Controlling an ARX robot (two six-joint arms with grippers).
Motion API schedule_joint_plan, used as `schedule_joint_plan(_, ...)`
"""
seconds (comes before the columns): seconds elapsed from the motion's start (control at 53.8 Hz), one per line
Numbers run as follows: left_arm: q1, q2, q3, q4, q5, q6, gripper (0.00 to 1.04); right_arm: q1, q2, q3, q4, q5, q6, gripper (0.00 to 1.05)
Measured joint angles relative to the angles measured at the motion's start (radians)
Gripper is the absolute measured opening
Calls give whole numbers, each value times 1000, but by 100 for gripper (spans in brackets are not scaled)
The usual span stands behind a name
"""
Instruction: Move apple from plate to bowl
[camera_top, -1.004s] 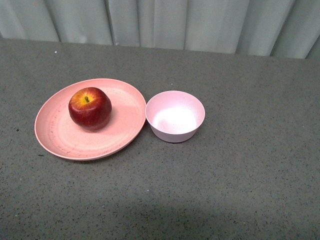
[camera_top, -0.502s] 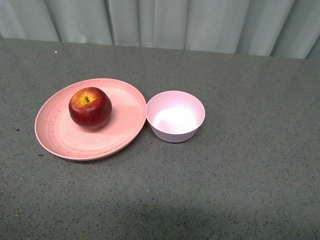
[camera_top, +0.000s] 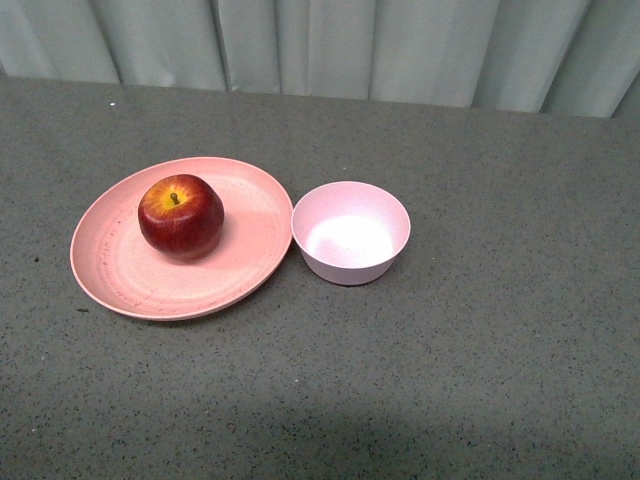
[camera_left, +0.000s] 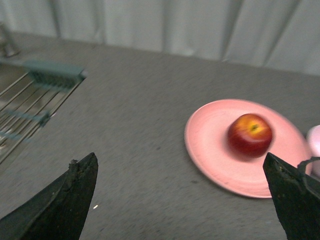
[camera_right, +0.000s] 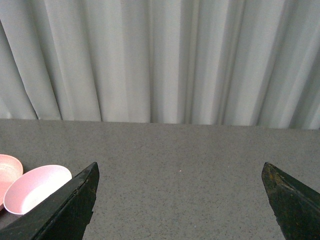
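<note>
Reach step: apple (camera_top: 180, 216) is sat on the plate (camera_top: 120, 275), left of centre, bowl (camera_top: 350, 235) just beside. Left fingers (camera_left: 70, 200) and right fingers (camera_right: 70, 205) are spread wide, nothing held. Left ones likely need lowering around the apple.

grey table (camera_top: 480, 380), pale curtain (camera_top: 400, 45) behind, wire rack (camera_left: 52, 75).

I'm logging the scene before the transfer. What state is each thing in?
apple: stem up, resting on the plate, not gripped.
plate: lying flat, holding the apple.
bowl: upright, empty, beside the plate.
left gripper: open, holding nothing.
right gripper: open, holding nothing.
</note>
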Motion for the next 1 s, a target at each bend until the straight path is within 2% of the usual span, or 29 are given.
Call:
schedule_joint_plan(0.056, 34, 121, 2, 61, -15, -8, 98, 0, -1, 0, 0, -2, 0, 95)
schedule_joint_plan(0.13, 63, 314, 22, 230, 34, -37, 98, 0, -1, 0, 0, -2, 0, 95)
schedule_joint_plan(0.242, 59, 593, 75, 453, 73, -59, 98, 0, -1, 0, 0, -2, 0, 95)
schedule_joint_plan(0.372, 32, 855, 152, 613, 101, -65, 98, 0, -1, 0, 0, -2, 0, 95)
schedule_joint_plan(0.744, -74, 1420, 492, 639, 187, -108, 98, 0, -1, 0, 0, -2, 0, 95)
schedule_joint_plan(1.004, -120, 1604, 605, 628, 186, -103, 98, 0, -1, 0, 0, -2, 0, 95)
